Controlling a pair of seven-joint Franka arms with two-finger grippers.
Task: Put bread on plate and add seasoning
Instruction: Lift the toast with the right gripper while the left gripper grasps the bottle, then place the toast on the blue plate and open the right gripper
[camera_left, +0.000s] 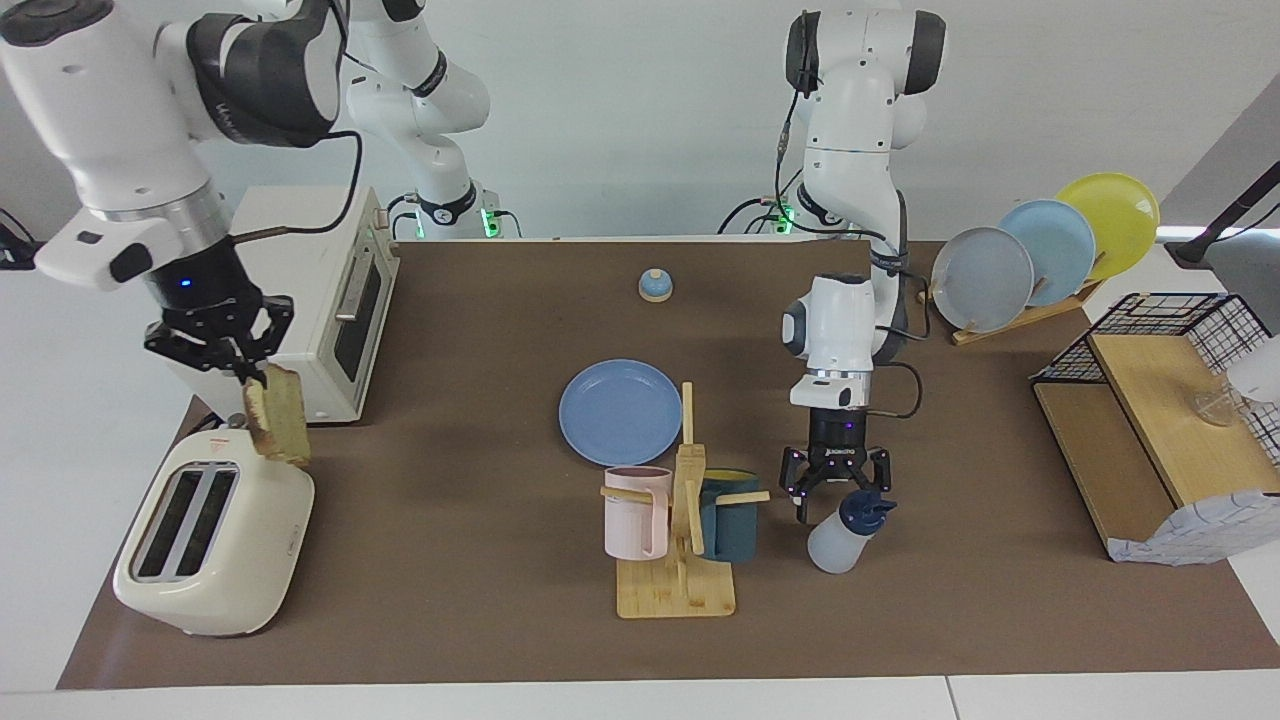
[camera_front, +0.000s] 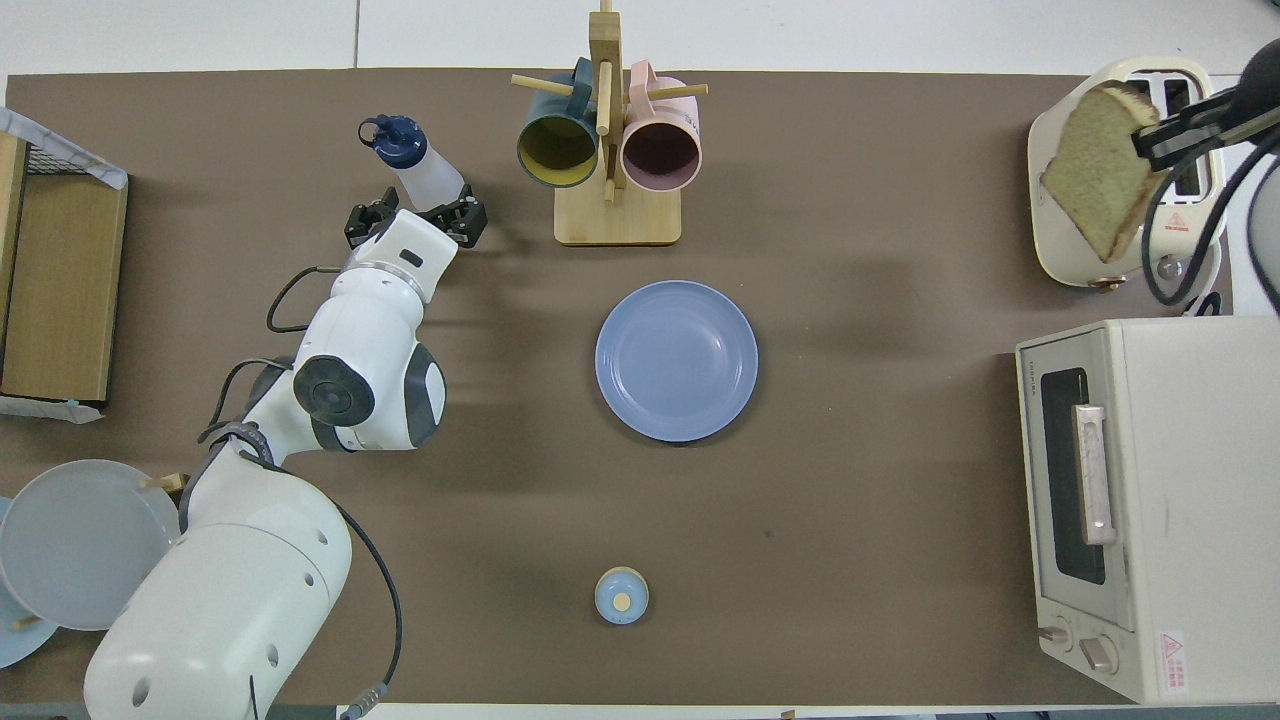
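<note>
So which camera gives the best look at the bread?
The overhead view: the bread shows its broad face there, pinched by the right gripper over the toaster. The facing view shows the slice more edge-on.
</note>
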